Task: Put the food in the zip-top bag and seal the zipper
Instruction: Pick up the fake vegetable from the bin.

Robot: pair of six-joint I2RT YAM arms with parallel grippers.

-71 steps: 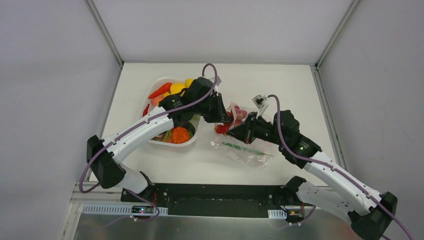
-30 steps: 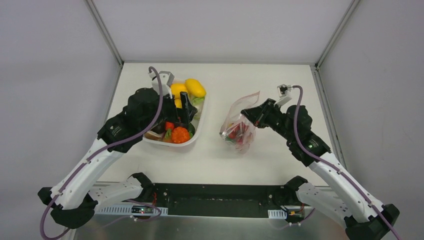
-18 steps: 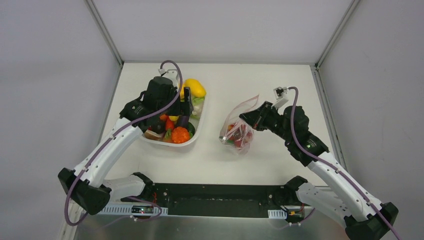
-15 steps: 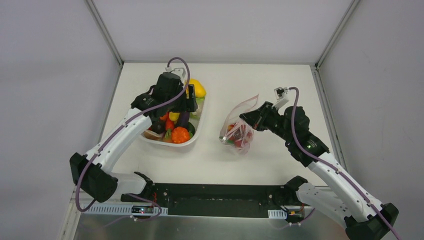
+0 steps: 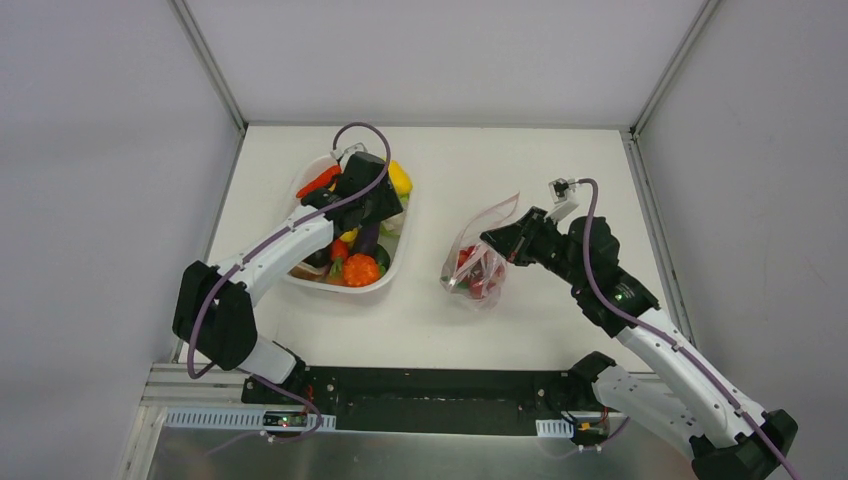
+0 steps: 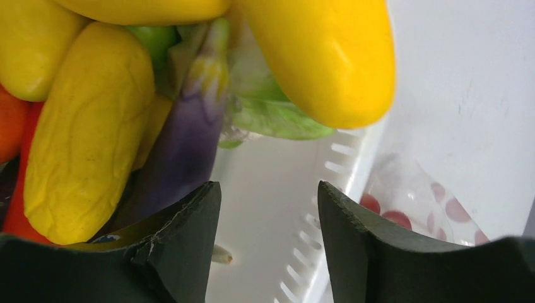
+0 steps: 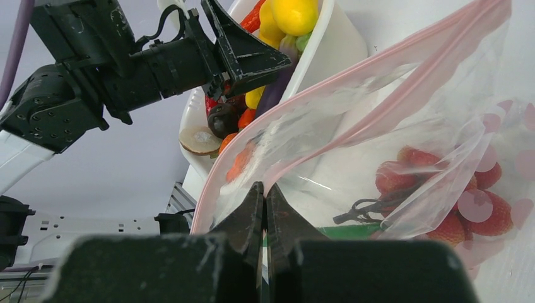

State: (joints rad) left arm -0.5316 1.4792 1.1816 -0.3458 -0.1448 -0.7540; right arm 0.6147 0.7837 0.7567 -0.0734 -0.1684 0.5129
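Observation:
The zip-top bag [image 5: 478, 265] hangs lifted at mid-table with red strawberries [image 7: 410, 167] inside. My right gripper [image 7: 264, 189] is shut on the bag's mouth edge beside the pink zipper [image 7: 404, 46], and the mouth gapes toward the tub. The remaining food lies in the white tub [image 5: 390, 275]: a yellow pepper [image 6: 322, 57], a purple eggplant [image 6: 186, 145], a second yellow piece [image 6: 82, 132] and green leaves [image 6: 271, 117]. Low over the tub's far right corner, my left gripper [image 6: 266, 189] stands open. Only bare tub floor shows between its fingers, and the eggplant lies just off the left one.
A red chili [image 5: 318, 182] and an orange piece [image 5: 361, 269] also lie in the tub. The tub's slotted right wall [image 6: 344, 183] is close to my left gripper's right finger. Metal frame posts and grey walls border the white table [image 5: 560, 160].
The left arm swung across the tub to its far right corner and lowered, and its jaws opened. The right gripper kept hold of the lifted bag, shifting only slightly.

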